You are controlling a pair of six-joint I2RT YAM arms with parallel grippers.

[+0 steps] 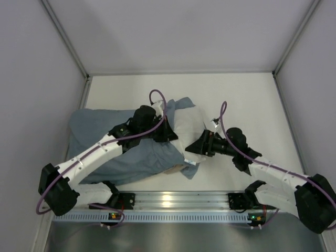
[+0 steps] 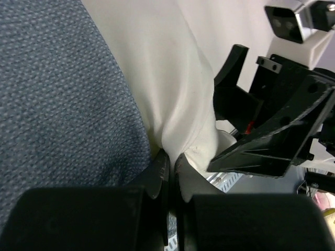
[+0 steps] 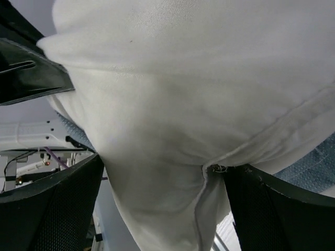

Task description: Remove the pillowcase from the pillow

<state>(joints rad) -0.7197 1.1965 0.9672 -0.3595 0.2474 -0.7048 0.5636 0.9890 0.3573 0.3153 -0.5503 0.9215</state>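
Observation:
The blue-grey pillowcase (image 1: 115, 152) lies at the table's left and covers most of the white pillow (image 1: 189, 123), whose right end sticks out. My left gripper (image 1: 169, 134) sits at the case's opening. In the left wrist view its jaws (image 2: 170, 159) are shut on a pinch of white pillow fabric (image 2: 167, 78), with the blue case (image 2: 63, 94) just left. My right gripper (image 1: 193, 148) is open, its fingers spread on either side of the pillow's near corner (image 3: 183, 104). A strip of blue cloth (image 3: 314, 167) shows behind the pillow.
A metal rail (image 1: 173, 202) with both arm bases runs along the near edge. Grey walls enclose the white table (image 1: 247, 100) on three sides. The two grippers are close together; my right gripper's black body (image 2: 272, 130) fills the right of the left wrist view.

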